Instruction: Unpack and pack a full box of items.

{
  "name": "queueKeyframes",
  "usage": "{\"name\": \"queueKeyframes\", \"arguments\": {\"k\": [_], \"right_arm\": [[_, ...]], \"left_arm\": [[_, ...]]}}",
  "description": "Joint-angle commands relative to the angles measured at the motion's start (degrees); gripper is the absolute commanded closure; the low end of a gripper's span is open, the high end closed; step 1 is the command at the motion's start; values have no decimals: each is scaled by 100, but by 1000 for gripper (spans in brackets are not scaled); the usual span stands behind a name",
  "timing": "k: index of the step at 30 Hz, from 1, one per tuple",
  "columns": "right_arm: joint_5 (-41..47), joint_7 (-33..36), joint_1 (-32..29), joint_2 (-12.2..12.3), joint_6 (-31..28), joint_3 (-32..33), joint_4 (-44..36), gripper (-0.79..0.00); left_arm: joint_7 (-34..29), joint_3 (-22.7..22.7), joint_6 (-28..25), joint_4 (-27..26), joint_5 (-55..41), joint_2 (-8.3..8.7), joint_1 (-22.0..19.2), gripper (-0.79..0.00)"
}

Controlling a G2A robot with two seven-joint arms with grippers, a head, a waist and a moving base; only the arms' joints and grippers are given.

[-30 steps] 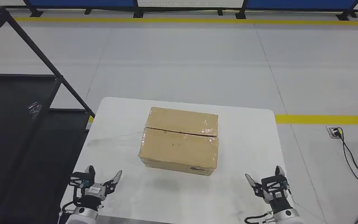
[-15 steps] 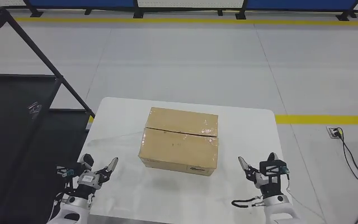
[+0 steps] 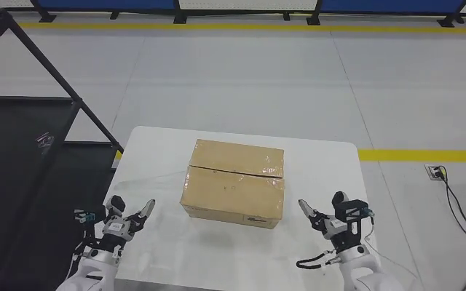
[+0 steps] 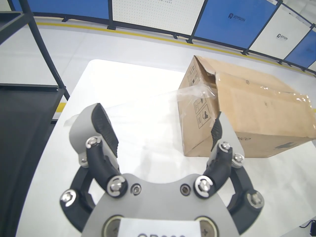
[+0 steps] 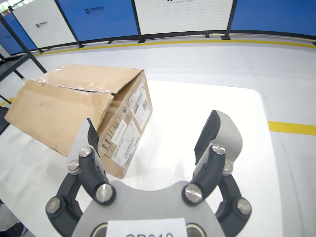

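Observation:
A brown cardboard box (image 3: 235, 182) lies in the middle of the white table (image 3: 320, 164), flaps folded down, with torn clear tape along its seam. The box (image 4: 246, 109) has a loose strip of tape hanging at one end; the other end of the box (image 5: 74, 104) carries white labels. My left gripper (image 3: 129, 210) stands open near the table's front left edge, a short way from the box. My right gripper (image 3: 320, 206) stands open near the front right, just off the box's labelled end. Both hold nothing: left gripper (image 4: 158, 122), right gripper (image 5: 150, 127).
A black metal rack (image 3: 44, 145) stands close against the table's left side. Blue and white panel fencing (image 5: 158, 6) lines the far floor. Bare table surface lies around the box on all sides.
Both grippers have moved up from the front edge toward the box. The right one has come furthest, ending near the box's right end. The box has not moved.

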Motion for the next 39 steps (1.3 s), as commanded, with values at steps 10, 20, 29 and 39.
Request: {"name": "queueKeyframes", "arguments": {"k": [10,20,29,39], "right_arm": [[2861,1744,1404,45,-2328,42,1350,-785],[4392,2847,2236,42,-2762,-181,2238,-785],[4666,2657,2168,23,-2792,-234,2298,-785],[6600,3407,2810,-28,-2860,-432,3200,-785]], "left_arm": [[-388,-339,-398,141,-1037,5,73,-785],[-434,-409,-604,52,-1037,11,237,-785],[-455,-372,-519,48,-1255,-3,194,-785],[-726,-334,-311,10,-1677,-16,-64,-785]]}}
